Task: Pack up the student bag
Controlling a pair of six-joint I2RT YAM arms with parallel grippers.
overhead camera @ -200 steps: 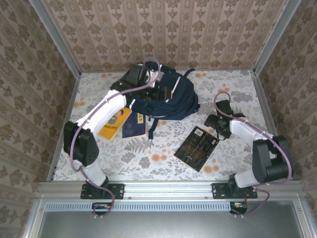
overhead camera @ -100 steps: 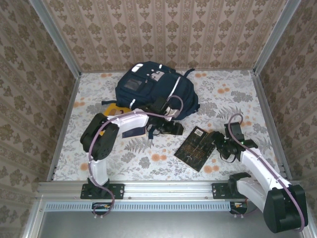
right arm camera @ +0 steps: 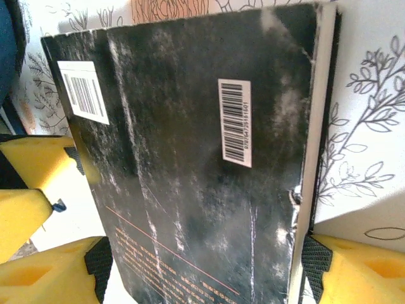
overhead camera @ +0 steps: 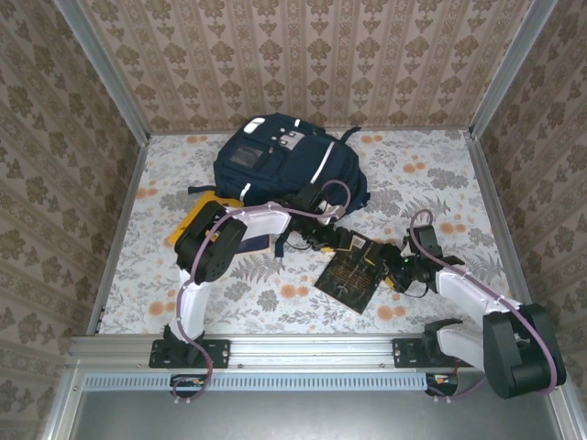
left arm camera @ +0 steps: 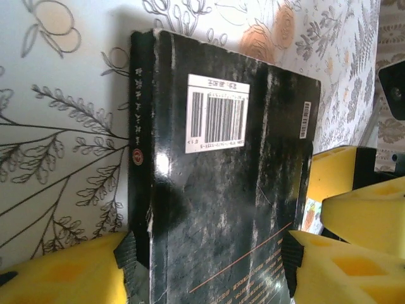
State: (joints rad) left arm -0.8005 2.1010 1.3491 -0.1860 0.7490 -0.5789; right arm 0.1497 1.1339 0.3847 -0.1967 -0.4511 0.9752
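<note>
Straddling the black book from opposite ends, the left gripper and the right gripper both sit low over the flowered table, nearly facing each other. In the left wrist view the dark pads lie right at the spine and the far edge. In the right wrist view the pads bracket the book's width the same way. Whether either pair is truly pinching or only touching cannot be told.

The student bag lies behind them toward the back wall, front pocket up, with the left arm reaching past its near edge. A yellow book lies just left of that arm. No open mouth of the bag is visible from above.

The main risk is two grips on one worn paperback. If the arms pull unevenly, the cover may buckle, tear at its frayed edge, or spring out of one set of pads. Squeezing across the width could bow the book and let it slip flat again. The yellow fingers are also near each other, so a small misjudged move could knock them together. A lift by the left arm might snag the bag's straps and drag the bag.
</note>
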